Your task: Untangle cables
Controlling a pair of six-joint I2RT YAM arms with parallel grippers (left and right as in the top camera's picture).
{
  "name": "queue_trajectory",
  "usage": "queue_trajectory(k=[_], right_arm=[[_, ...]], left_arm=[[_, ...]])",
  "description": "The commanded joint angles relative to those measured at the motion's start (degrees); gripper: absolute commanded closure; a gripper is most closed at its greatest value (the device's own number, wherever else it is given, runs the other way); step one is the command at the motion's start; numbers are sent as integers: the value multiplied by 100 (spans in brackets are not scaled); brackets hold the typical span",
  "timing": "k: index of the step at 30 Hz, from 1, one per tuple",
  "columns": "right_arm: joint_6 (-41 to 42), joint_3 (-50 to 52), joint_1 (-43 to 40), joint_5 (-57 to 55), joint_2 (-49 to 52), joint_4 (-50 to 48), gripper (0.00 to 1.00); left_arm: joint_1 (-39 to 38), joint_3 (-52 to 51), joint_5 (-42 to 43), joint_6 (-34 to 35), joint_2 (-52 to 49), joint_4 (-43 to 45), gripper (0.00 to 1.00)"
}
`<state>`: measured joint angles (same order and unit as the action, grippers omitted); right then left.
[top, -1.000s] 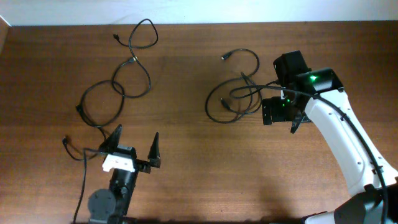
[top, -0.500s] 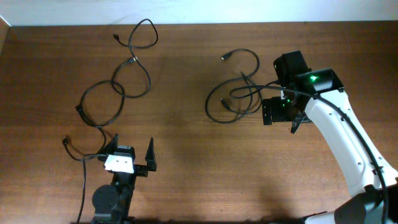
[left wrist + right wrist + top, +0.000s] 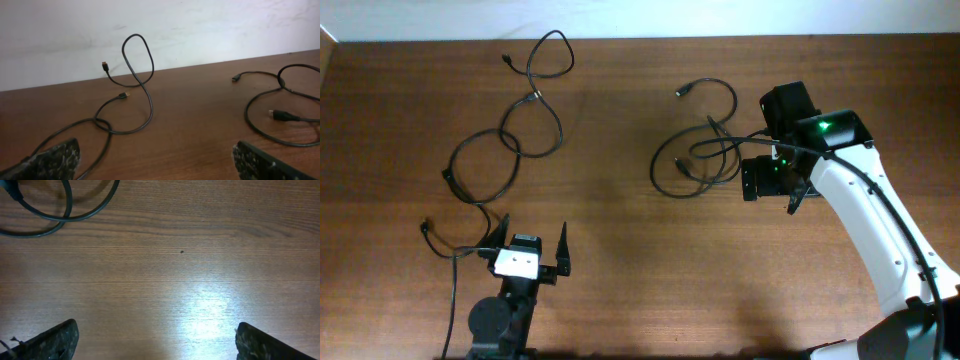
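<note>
Two cables snake in thin black loops down the worktop's (image 3: 620,280) left side, while a third cable (image 3: 685,170) lies coiled at right-centre (well apart from them). The left end effector (image 3: 533,228) and right end effector (image 3: 156,339) both gape wide, holding nothing.

on the surface (image 3: 620,260), two cables wind over the left half, from the far edge down toward the near left. a third cable (image 3: 710,150) lies looped right of centre, well apart from them. the left end effector (image 3: 533,226) is just in front of the two cables, and the right end effector (image 3: 772,186) is at the third cable's right side.
</note>
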<state>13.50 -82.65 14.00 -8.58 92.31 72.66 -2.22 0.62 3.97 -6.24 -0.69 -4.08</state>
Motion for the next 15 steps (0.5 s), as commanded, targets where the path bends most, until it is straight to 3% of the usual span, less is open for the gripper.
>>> queue_trajectory(k=[1,15], right_arm=[[2,-31,-15,-72,-120,-2,1],[2,-31,-15,-72,-120,-2,1]], left_arm=[[26,-13,-166,-92,46,-66,1],[26,-13,-420,-74,39,-74,1]])
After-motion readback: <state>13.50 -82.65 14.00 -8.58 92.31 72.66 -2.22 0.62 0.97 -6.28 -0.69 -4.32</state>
